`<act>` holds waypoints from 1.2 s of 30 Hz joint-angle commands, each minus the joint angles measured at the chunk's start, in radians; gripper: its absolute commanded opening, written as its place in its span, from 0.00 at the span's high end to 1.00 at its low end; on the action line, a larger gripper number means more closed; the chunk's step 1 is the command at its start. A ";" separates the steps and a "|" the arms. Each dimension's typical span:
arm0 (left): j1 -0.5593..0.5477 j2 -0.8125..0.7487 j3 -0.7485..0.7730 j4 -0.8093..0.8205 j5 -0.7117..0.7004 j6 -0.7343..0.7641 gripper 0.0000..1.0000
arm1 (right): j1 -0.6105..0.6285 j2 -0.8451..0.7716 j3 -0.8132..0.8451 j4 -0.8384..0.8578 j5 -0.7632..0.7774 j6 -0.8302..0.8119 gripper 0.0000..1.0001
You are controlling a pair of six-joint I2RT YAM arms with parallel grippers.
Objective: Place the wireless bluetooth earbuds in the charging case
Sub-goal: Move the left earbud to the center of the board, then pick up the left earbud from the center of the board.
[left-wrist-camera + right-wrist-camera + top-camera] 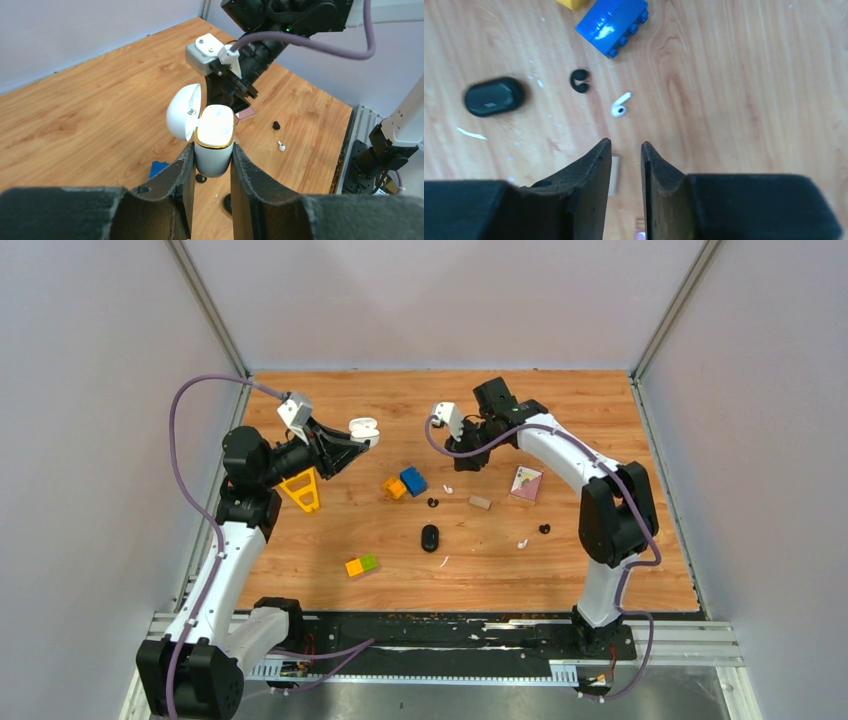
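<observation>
Seen from above, the grained wooden counter [572, 576] carries small scattered things. The left end effector [352, 443] is raised over the counter's left side, pinching a glossy white charging case [365, 426]. The right end effector [468, 455] hangs over the far middle. One stemmed white earbud [448, 488] lies near a studded blue brick [413, 480], with a rounded black earbud [433, 503] just beside it. A second white earbud [522, 542] and a second black earbud [544, 529] lie nearer the right arm. An oval black pod [430, 537] sits to the left of the second pair.

In the left wrist view, rough dark pads [186, 170] clamp the case's smooth body upright. Its domed lid [182, 112] is swung open to the left, and a gold band rims the mouth.

In the right wrist view, the tapered dark fingers [596, 165] stand narrowly apart with nothing gripped. Beyond their tips lie the white earbud, the C-shaped black earbud and the matte pod.
</observation>
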 commanded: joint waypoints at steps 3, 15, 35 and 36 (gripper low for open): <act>0.007 -0.010 0.055 -0.034 0.011 0.042 1.00 | 0.001 0.134 0.073 -0.012 -0.010 -0.388 0.72; 0.007 -0.030 0.085 -0.117 -0.003 0.085 1.00 | 0.061 0.298 0.149 0.073 0.104 -0.450 0.71; 0.007 -0.052 0.029 -0.060 -0.008 0.053 1.00 | 0.109 0.133 -0.099 0.041 0.123 -0.447 0.69; 0.008 -0.052 0.026 -0.053 -0.010 0.050 1.00 | 0.119 0.126 -0.104 0.047 0.118 -0.430 0.69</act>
